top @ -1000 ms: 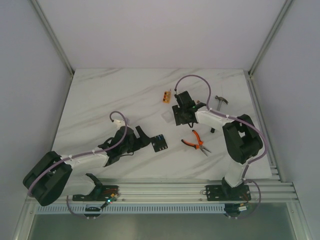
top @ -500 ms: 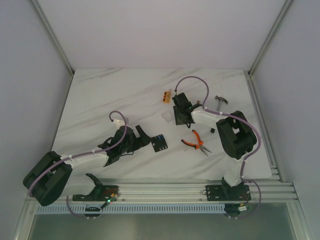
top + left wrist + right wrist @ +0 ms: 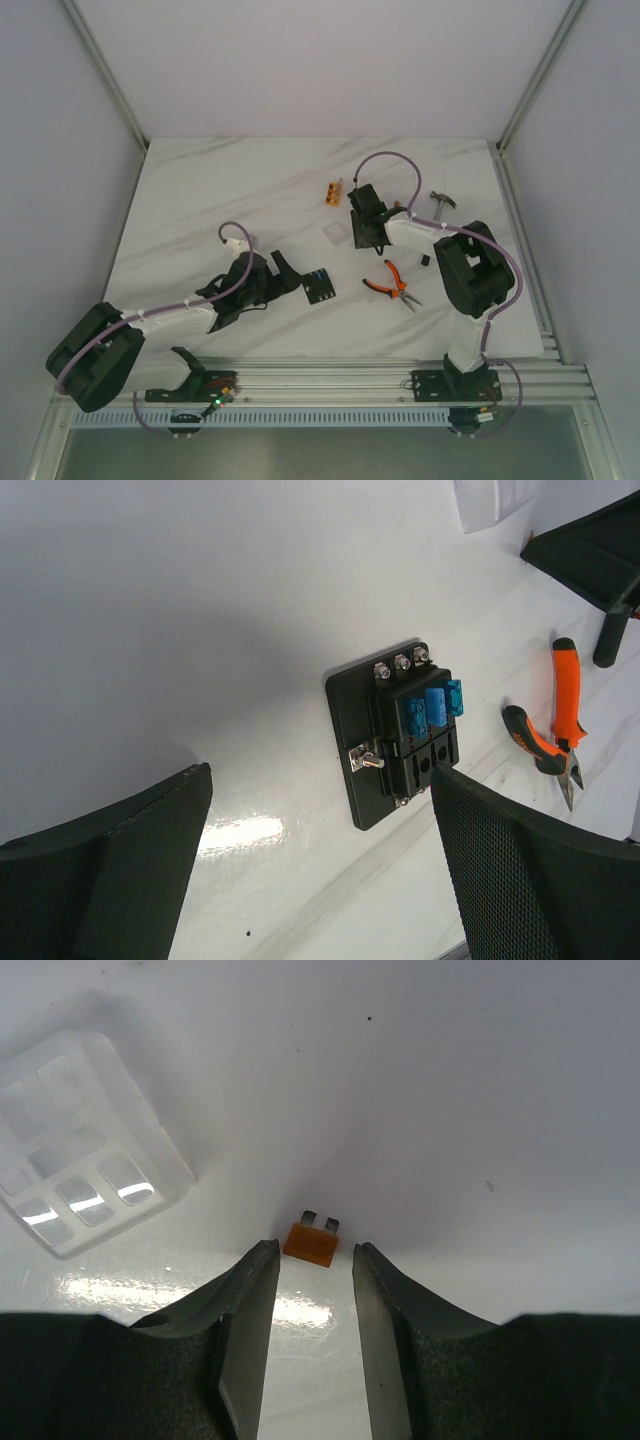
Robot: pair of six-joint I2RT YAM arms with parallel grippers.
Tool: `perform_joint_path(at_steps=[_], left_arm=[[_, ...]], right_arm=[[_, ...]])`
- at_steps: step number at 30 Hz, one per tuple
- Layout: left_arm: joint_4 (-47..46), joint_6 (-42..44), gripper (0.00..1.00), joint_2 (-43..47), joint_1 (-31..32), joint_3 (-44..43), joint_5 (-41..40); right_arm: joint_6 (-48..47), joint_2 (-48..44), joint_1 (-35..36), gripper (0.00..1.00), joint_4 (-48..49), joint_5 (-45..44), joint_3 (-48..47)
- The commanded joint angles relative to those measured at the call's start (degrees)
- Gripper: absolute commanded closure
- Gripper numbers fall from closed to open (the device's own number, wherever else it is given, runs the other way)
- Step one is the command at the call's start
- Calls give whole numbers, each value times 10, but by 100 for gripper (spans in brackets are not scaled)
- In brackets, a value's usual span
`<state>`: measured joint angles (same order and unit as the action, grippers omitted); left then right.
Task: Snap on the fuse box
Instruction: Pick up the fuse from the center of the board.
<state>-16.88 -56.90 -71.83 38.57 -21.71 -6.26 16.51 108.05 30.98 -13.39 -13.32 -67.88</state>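
**Fuse box flat on the table, just beyond wide-spread left jaws**

Fuse box (image 3: 319, 287) lies flat on the marble table (image 3: 200, 200), close to the near edge and about halfway along it. You get the clearest look from the left wrist camera: the fuse box (image 3: 400, 730) shows a black base plate, a raised block with blue fuses, and small screws. One corner of it is hidden behind the right-hand finger in that view. From the top camera it is small, the fuses just blue specks.

Your left gripper (image 3: 290, 280) sits just beside the box, on the side toward the table's left edge. Its jaws are spread wide and hold nothing; in the wrist view the left gripper (image 3: 320, 780) has only bare table between its fingers.

Your right gripper (image 3: 362, 235) is nearer the middle of the table, toward the far edge. In its wrist view the right gripper (image 3: 312, 1275) has its jaws a narrow gap apart, pinching nothing. A small orange fuse (image 3: 311, 1242) lies on the table right at the tips; you cannot tell whether either finger touches it. A clear plastic tray (image 3: 80, 1140) lies near, cut off by the frame's left side.

Orange-handled pliers (image 3: 395, 283) lie between the box and the table's right edge. A hammer (image 3: 443, 202) and a small orange block (image 3: 334, 190) lie nearer the far edge.
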Motion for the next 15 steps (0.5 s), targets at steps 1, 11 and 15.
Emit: perform_joint_path(at_steps=[1, 11, 15], left_arm=[[11, 1, 0, -4, -4, 8, -2], [11, -2, 0, -7, -4, 5, -3], [11, -4, 0, -6, -4, 6, -2]], right_arm=[[12, 0, -2, 58, 7, 14, 0], [37, 16, 2, 56, 13, 8, 0], [43, 25, 2, 60, 7, -5, -1]])
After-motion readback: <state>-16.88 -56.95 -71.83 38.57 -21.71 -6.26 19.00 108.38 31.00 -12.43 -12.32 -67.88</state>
